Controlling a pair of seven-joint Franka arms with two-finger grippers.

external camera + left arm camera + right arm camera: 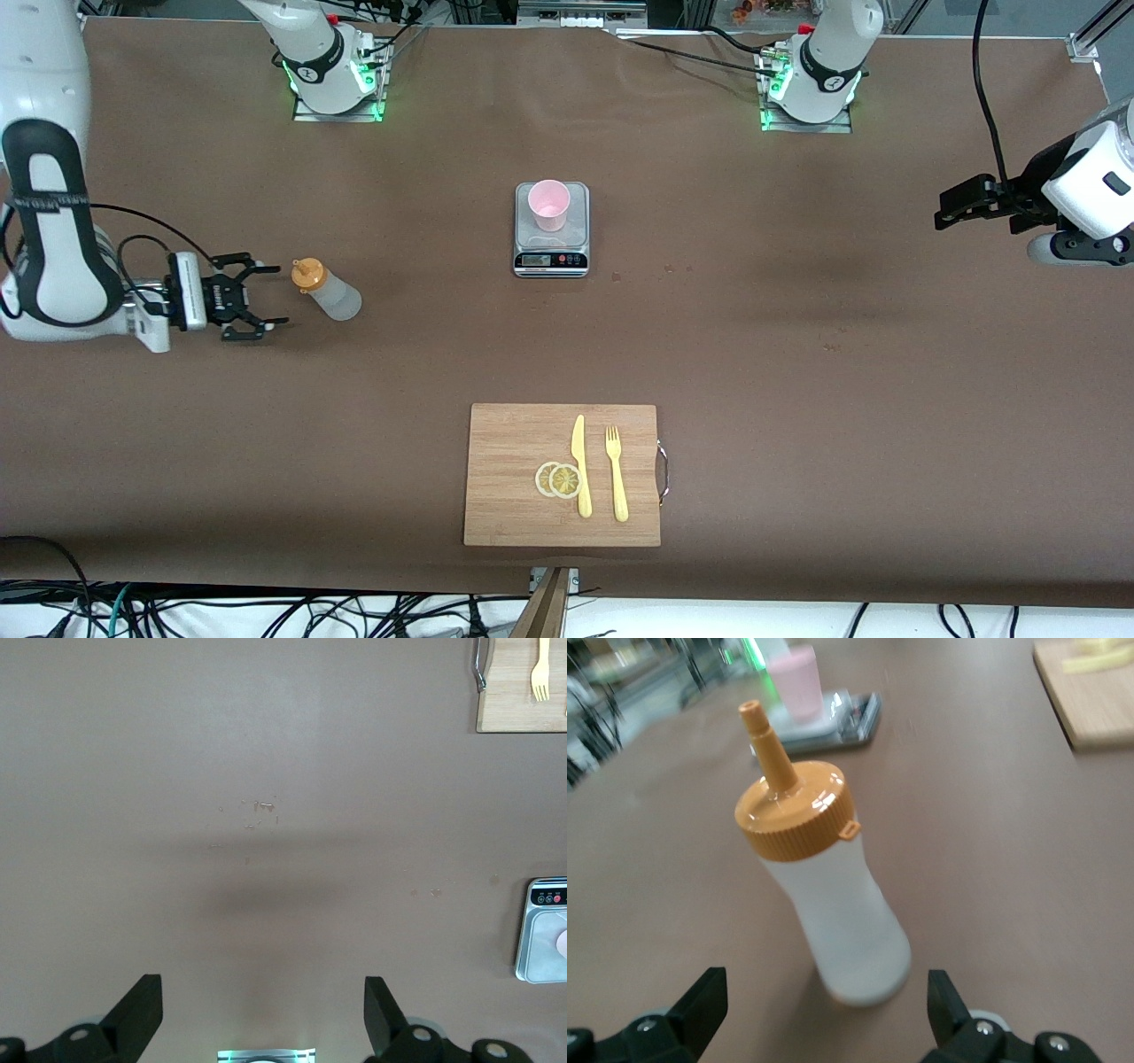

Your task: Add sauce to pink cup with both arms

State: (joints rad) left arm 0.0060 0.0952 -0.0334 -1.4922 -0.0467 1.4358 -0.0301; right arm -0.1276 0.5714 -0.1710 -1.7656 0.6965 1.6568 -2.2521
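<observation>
The sauce bottle, whitish with an orange nozzle cap, stands upright on the table toward the right arm's end. My right gripper is low beside it, open and empty, with its fingers short of the bottle. In the right wrist view the bottle stands just ahead of the open right gripper. The pink cup stands on a small scale at the table's middle and also shows in the right wrist view. My left gripper waits open and empty above the table at the left arm's end.
A wooden cutting board lies nearer the front camera than the scale, with a yellow knife, a yellow fork and two lemon slices on it. The scale's edge and the board's corner show in the left wrist view.
</observation>
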